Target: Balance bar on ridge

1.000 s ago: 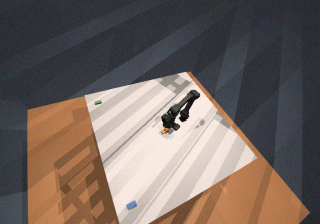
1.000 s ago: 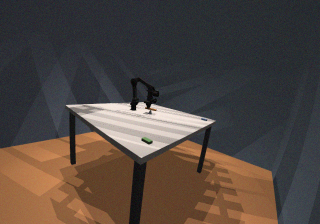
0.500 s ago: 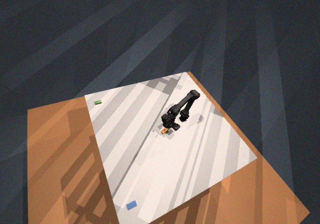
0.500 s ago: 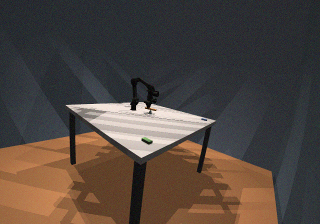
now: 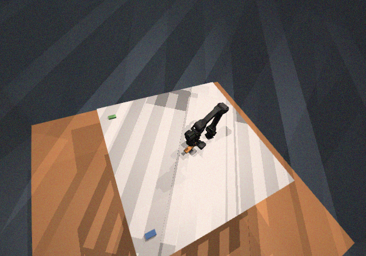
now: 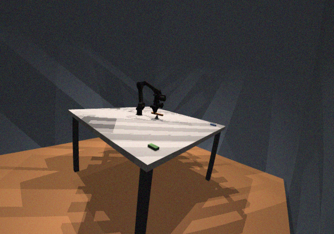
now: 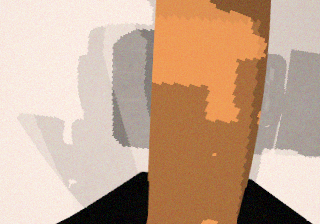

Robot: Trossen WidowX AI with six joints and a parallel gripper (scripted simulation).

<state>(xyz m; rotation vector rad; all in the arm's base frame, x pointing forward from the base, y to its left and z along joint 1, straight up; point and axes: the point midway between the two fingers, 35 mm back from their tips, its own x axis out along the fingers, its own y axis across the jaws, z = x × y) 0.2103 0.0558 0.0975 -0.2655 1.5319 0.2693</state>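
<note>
Above a white counter (image 5: 206,182) (image 6: 129,134), the black arm's tool (image 5: 193,146) (image 6: 154,112) (image 7: 195,187) is clamped on an orange bar (image 5: 187,149) (image 6: 159,114) (image 7: 200,109), held over a small gray ridge (image 6: 156,117); whether they touch is unclear. Well apart, a green block (image 5: 111,116) (image 6: 153,147) and a blue block (image 5: 150,234) (image 6: 213,124) lie directly on the counter, outside any container.

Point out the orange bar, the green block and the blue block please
Orange bar (image 5: 187,149) (image 6: 160,114) (image 7: 200,134): top, exterior, wrist; upper face.
Green block (image 5: 111,116) (image 6: 153,146): top, exterior; upper face.
Blue block (image 5: 150,234) (image 6: 213,124): top, exterior; upper face.
</note>
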